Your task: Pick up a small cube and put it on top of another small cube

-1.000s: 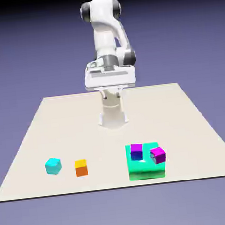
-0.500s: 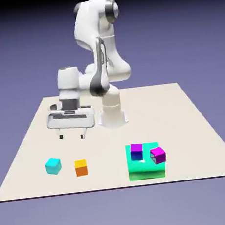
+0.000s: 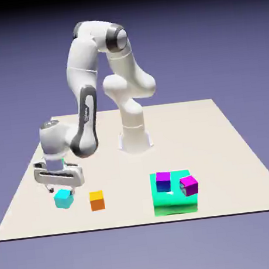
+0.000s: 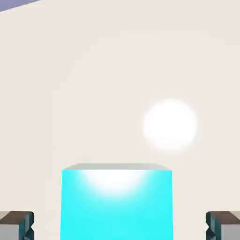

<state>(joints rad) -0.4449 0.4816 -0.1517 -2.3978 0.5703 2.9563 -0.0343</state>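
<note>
1 cyan cube [image 3: 63, 199] is seen between 2 spread fingertips [image 4: 17, 226] of the unclosed gripper [image 3: 61, 191], touched by neither.

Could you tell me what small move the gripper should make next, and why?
Probably ease the open gripper straight down a little before closing: in the hand view its fingertips stand wide apart with the cyan cube between them, a gap showing on each side.
</note>
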